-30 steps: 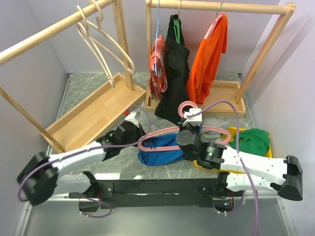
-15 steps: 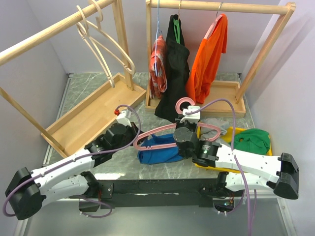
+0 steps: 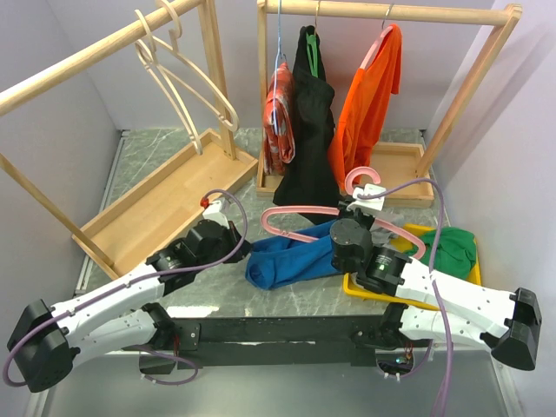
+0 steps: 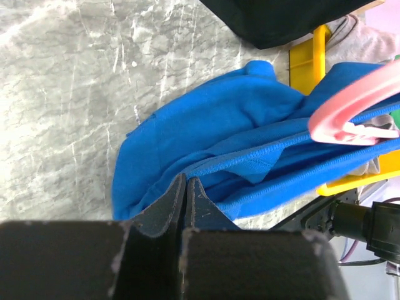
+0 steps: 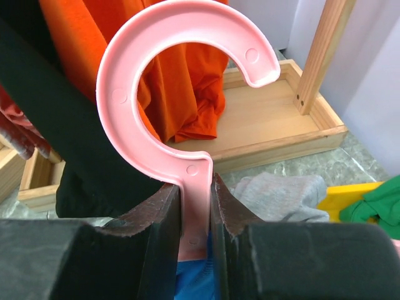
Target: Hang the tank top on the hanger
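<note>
The pink hanger (image 3: 304,211) is gripped at its neck by my right gripper (image 3: 358,215), shut on it just below the hook (image 5: 181,69); in the right wrist view the gripper (image 5: 195,182) has one finger on each side of the neck. The blue tank top (image 3: 287,262) lies bunched on the marble table below the hanger. My left gripper (image 3: 236,240) is at its left end. In the left wrist view that gripper (image 4: 185,180) is shut with its tips at a hem of the tank top (image 4: 206,125). One hanger end (image 4: 350,112) sits over the fabric.
A yellow tray (image 3: 415,231) at the right holds a green garment (image 3: 450,247) and a grey one (image 3: 382,217). A wooden rack (image 3: 382,10) at the back carries black, orange and red clothes. A second rack (image 3: 165,204) at the left carries cream hangers (image 3: 187,87).
My right gripper has carried the hanger to the right and slightly back. The tank top has stretched out longer toward the right. The left arm drew back toward the left.
</note>
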